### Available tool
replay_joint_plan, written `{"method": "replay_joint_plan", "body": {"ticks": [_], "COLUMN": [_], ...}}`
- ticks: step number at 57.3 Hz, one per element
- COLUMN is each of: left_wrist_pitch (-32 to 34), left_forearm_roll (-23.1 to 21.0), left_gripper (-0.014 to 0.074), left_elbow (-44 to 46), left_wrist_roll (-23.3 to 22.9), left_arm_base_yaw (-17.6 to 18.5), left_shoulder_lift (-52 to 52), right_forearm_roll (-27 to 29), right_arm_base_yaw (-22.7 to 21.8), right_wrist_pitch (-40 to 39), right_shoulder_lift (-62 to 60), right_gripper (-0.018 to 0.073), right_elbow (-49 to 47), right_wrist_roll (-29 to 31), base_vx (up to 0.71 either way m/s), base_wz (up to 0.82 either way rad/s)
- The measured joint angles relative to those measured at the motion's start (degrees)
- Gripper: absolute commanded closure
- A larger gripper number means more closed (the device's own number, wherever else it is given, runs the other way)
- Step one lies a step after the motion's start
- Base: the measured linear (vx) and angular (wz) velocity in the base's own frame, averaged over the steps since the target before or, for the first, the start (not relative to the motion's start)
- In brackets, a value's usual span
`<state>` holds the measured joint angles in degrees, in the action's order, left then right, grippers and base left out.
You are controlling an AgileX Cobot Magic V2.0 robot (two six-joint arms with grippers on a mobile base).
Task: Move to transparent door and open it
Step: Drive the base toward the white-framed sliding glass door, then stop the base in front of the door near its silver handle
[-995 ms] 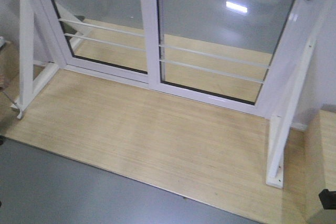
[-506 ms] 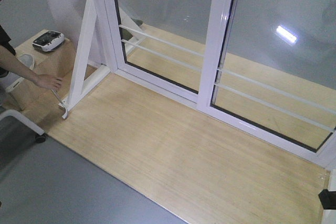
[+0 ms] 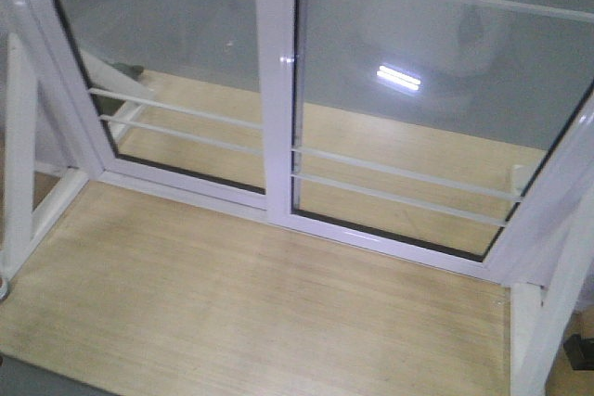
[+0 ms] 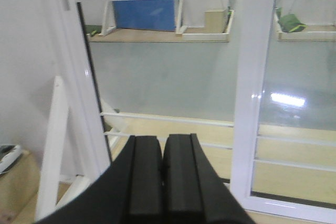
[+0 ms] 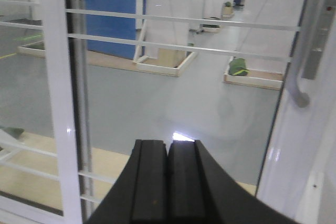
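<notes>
Late in the approach, facing the transparent door (image 3: 427,118) on the right, handle (image 5: 298,95) at its right edge. Holding nothing in left gripper (image 4: 162,145) or right gripper (image 5: 168,148), each pressed together. Next: spread the right one, reach that handle.

I'm looking at a test hall: the transparent door (image 3: 418,118) stands free on a plywood platform (image 3: 232,294), with similar platforms (image 4: 163,35) and a blue panel (image 4: 142,1) beyond, upper left.

Transparent door (image 3: 427,108) right of other panel (image 3: 167,44), platform (image 3: 241,303) before both, brace (image 3: 20,164) far left
</notes>
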<state>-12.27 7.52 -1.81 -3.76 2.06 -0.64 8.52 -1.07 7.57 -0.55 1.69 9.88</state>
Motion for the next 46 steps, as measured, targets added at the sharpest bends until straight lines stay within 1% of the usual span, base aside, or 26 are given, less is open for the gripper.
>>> {"method": "replay_joint_plan", "body": {"ticks": [13,24,34,46], "left_wrist_pitch": [0.0,0.0,0.0,0.0], "left_forearm_roll": [0.0,0.0,0.0,0.0], "left_gripper": [0.0594,0.0594,0.0594,0.0594], "left_elbow": [0.0,0.0,0.0,0.0], "left_wrist_roll": [0.0,0.0,0.0,0.0], "left_arm_base_yaw": [0.0,0.0,0.0,0.0], "left_shoulder_lift": [0.0,0.0,0.0,0.0], "right_forearm_roll": [0.0,0.0,0.0,0.0], "right_arm_base_yaw": [0.0,0.0,0.0,0.0], "right_wrist_pitch": [0.0,0.0,0.0,0.0], "right_shoulder_lift": [0.0,0.0,0.0,0.0], "right_gripper": [0.0548,0.0548,0.0548,0.0548], "right_elbow": [0.0,0.0,0.0,0.0], "right_wrist_roll": [0.0,0.0,0.0,0.0], "base_vx": [0.19,0.18,0.18,0.17], "base_wz": [-0.65,-0.47,-0.27,-0.08]}}
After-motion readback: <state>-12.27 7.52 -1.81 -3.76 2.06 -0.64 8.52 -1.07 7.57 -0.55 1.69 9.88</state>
